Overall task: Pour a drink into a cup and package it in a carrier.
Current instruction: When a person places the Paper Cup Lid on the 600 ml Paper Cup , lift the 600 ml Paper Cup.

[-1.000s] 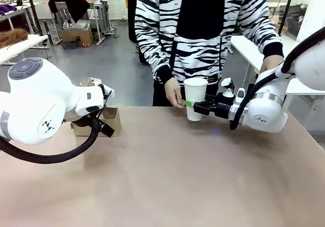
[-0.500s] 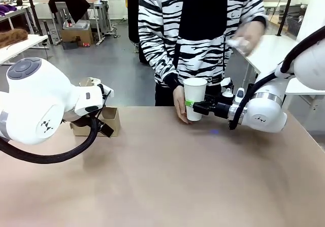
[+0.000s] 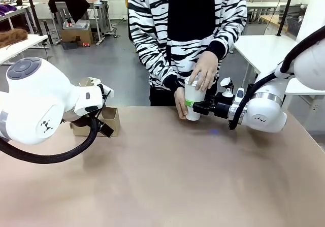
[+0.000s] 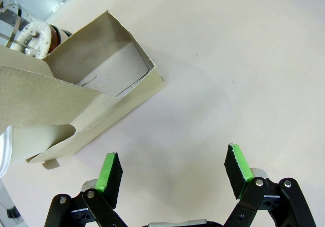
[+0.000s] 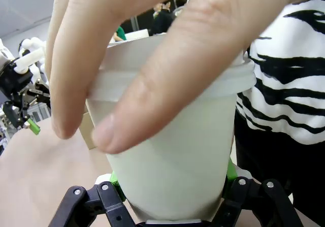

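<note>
My right gripper (image 3: pixel 192 105) is shut on the lower part of the tall white paper cup (image 3: pixel 193 96), which stands at the table's far edge. In the right wrist view the cup (image 5: pixel 172 151) sits between my right gripper's (image 5: pixel 172 186) green pads. One of the person's hands (image 3: pixel 204 70) presses down on the cup's top, where a white lid rim shows. Their other hand (image 3: pixel 180 103) rests against the cup's side. The brown cardboard carrier (image 3: pixel 110 119) stands at the left. My left gripper (image 4: pixel 172 161) hangs open just beside the carrier (image 4: pixel 101 79), holding nothing. The drink is hidden.
The brown table top (image 3: pixel 162 176) stretches bare from the middle to the near edge. A round white-capped object (image 4: pixel 33 34) sits just behind the carrier. My bulky left arm (image 3: pixel 35 105) covers the table's left side. A white table (image 3: pixel 259 49) stands behind on the right.
The person's raised hand has come down onto the cup's top. Neither arm has moved, and the cup stays in my right gripper.
</note>
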